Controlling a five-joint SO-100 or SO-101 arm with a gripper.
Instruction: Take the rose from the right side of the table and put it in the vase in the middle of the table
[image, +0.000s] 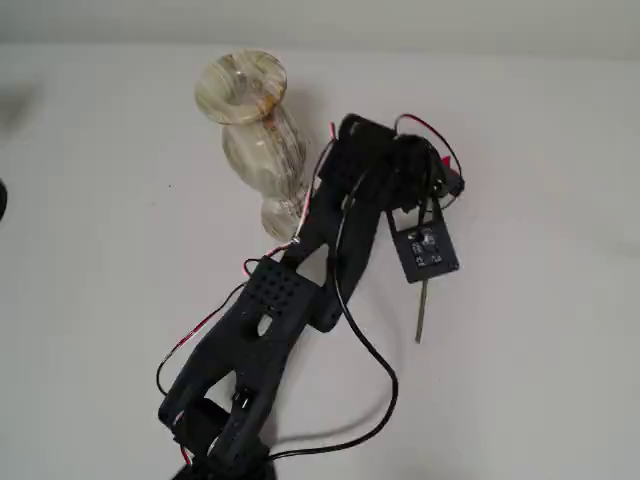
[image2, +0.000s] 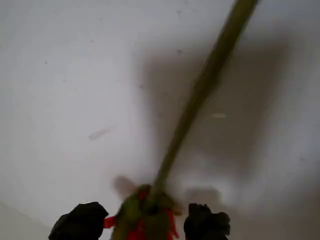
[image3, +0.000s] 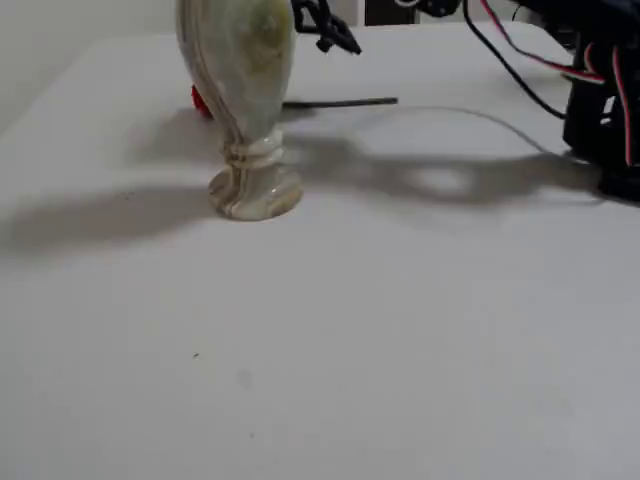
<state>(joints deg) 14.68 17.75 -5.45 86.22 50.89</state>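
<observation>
- In the wrist view the gripper (image2: 142, 225) sits at the bottom edge, its two dark fingertips (image2: 80, 224) on either side of the red head of the rose (image2: 192, 107); they flank the bloom closely, but blur hides whether they press on it, so I cannot tell if it is grasped
- The grey-green stem runs from the bloom up and to the right, out past the top edge, over the white table (image2: 60, 75)
- From a fixed view above, the black arm (image: 300, 270) reaches up from the bottom edge, and the stem (image: 423, 310) pokes out below its wrist, well clear of the vase (image: 258, 140)
- In the low fixed view the vase (image3: 245, 100) stands upright on its round foot; behind it the stem (image3: 340, 102) lies level, with a bit of red showing at the vase's left edge
</observation>
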